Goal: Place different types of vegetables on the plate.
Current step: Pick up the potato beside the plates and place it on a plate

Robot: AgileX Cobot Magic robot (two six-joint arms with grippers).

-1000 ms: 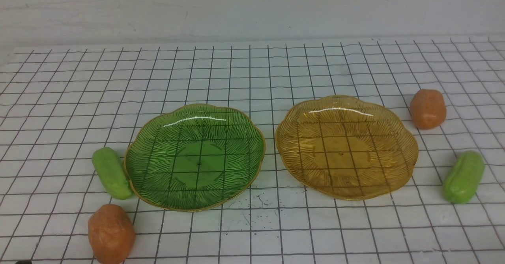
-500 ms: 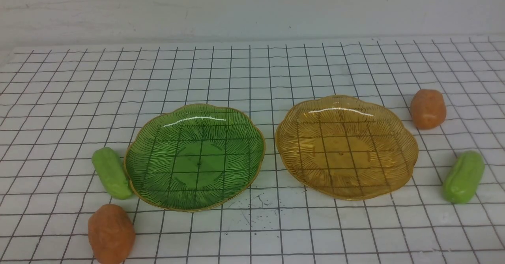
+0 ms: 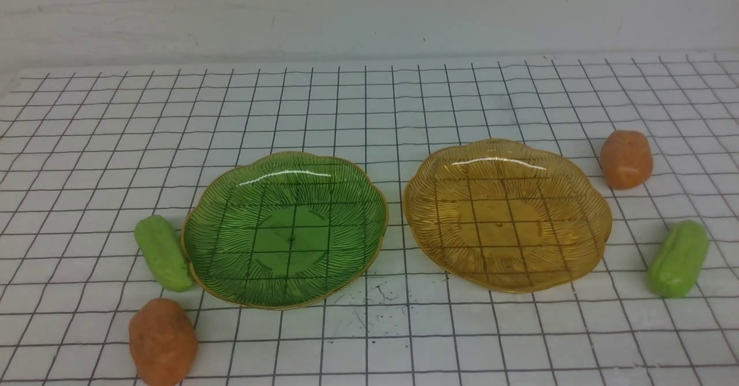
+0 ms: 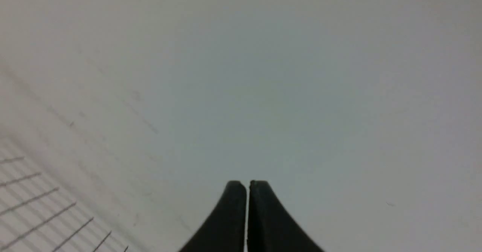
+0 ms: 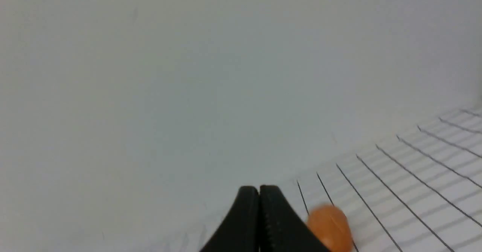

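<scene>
In the front view a green plate (image 3: 231, 282) and an amber plate (image 3: 589, 242) sit side by side, both with nothing on them. A light-green cucumber (image 3: 163, 253) touches the green plate's left rim, with an orange-brown potato (image 3: 162, 341) in front of it. Another potato (image 3: 626, 158) and another cucumber (image 3: 678, 259) lie right of the amber plate. Neither gripper shows in the front view. My left gripper (image 4: 247, 186) is shut and empty, facing the wall. My right gripper (image 5: 259, 190) is shut and empty, with a potato (image 5: 329, 223) beyond its fingers.
The table (image 3: 369, 103) is white with a black grid, and a pale wall (image 3: 369, 11) stands behind it. Dark scuff marks (image 3: 369, 305) lie between the plates near the front.
A small dark shape at the bottom left corner of the front view one second ago is gone. The plates and vegetables have not moved.
</scene>
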